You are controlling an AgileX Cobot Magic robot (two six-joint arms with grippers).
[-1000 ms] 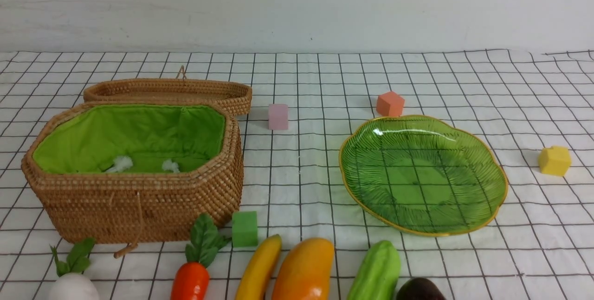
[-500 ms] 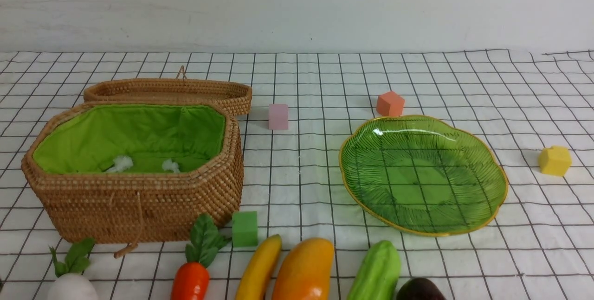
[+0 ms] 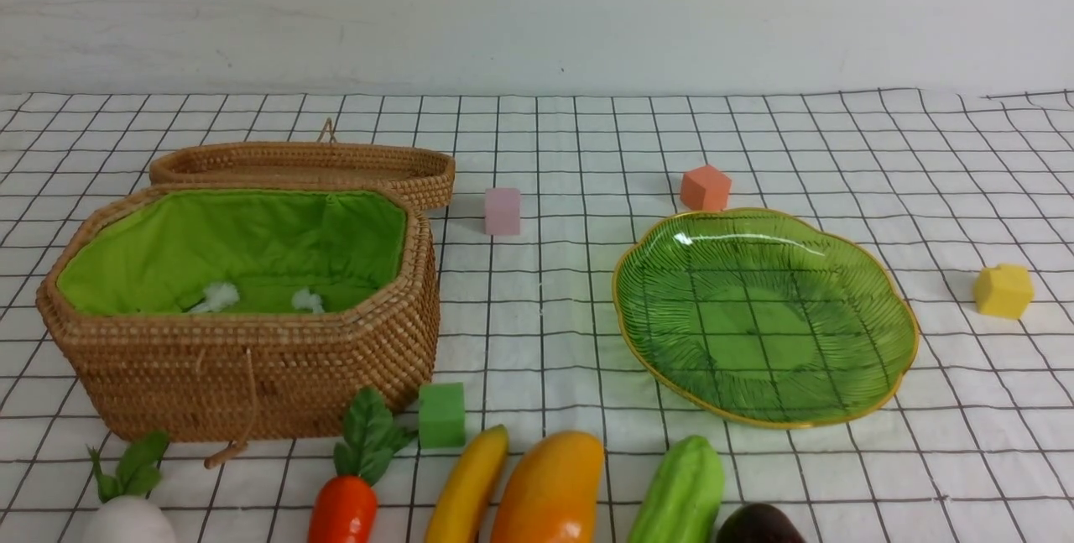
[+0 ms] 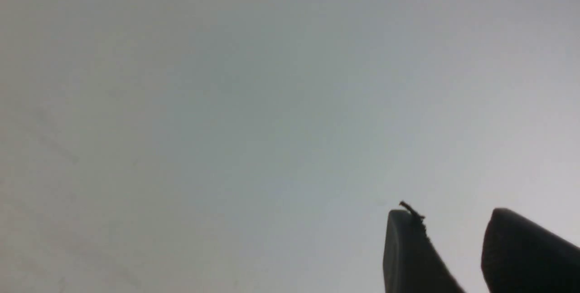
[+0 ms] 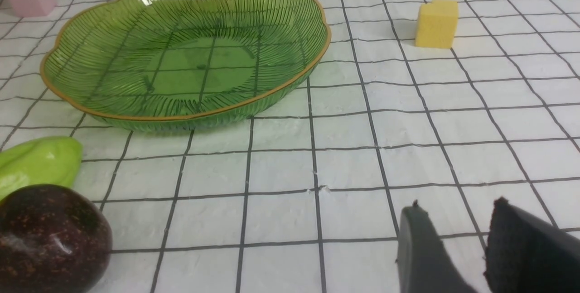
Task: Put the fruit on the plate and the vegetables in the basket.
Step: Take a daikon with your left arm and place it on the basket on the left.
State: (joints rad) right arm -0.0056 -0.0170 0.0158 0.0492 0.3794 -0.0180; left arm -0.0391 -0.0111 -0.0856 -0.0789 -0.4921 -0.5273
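My left tool [image 4: 453,213] and right tool [image 5: 457,203] are parted, holding nothing. Along the front view's bottom edge, banana [image 3: 468,484], mango [image 3: 550,488] and gourd [image 3: 680,488] crowd side by side, so I fear a grab knocks a neighbour. The basket [image 3: 252,375], at left, holds only white tufts [image 3: 220,297]; the plate [image 3: 763,316], right, holds nothing.

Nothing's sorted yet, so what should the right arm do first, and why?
Probably move the right hand toward the dark purple fruit: it is open and empty, that fruit lies on the cloth at the right end of the row, and the green plate beyond holds nothing.
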